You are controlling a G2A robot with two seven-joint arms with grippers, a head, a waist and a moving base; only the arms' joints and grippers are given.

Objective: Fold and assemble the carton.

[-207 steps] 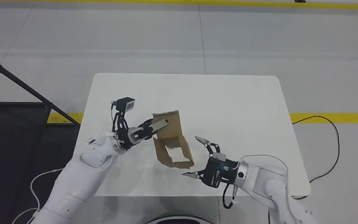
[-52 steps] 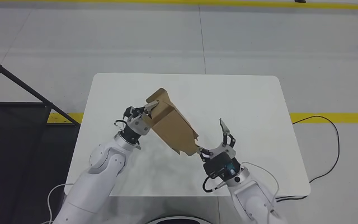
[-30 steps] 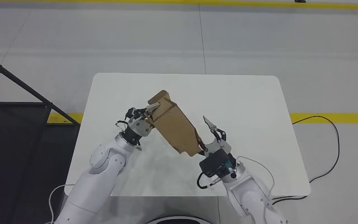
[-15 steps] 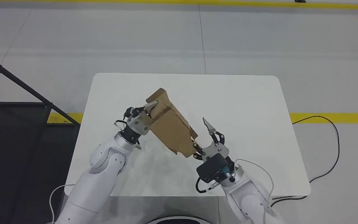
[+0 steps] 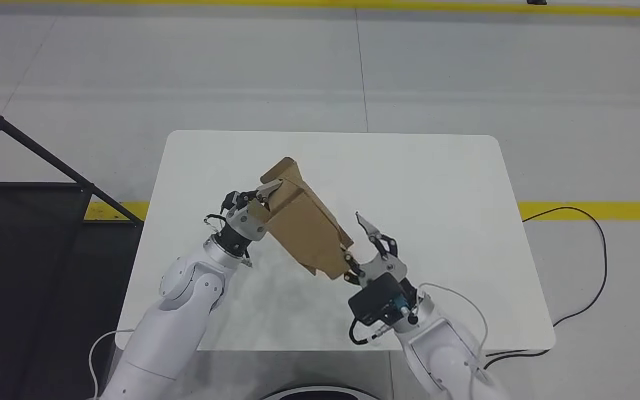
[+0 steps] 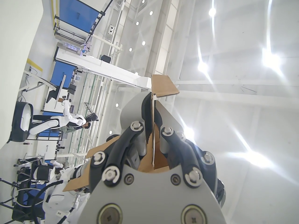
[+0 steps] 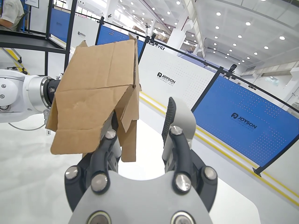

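From above, the carton (image 5: 305, 228) was held tilted off the bench (image 5: 430, 180), half opened, one end flap loose. The left fingers (image 5: 266, 190) were pinching its upper end. The right fingers (image 5: 366, 226) were spread at its lower corner, one fingertip just beside the loose flap and the other well clear of the card.

In the left wrist view, the left fingers (image 6: 130, 110) were pressed together on a single wall of the carton (image 6: 163, 87), seen edge-on between them, with more card running down past the knuckles.

In the right wrist view, the carton (image 7: 93, 89) hung just above the right fingers (image 7: 179, 115). They were parted, and a loose flap dropped into the gap, close against the finger it partly hid. Whether that finger touched the flap could not be told.

The card looked light and fairly stiff across its panels but weak along the creases, so it would probably fold readily there and buckle if squeezed mid-panel. The best hold seemed to be a flap's free edge, taken flat between the fingertips. The surface looked dry and unlikely to slip.
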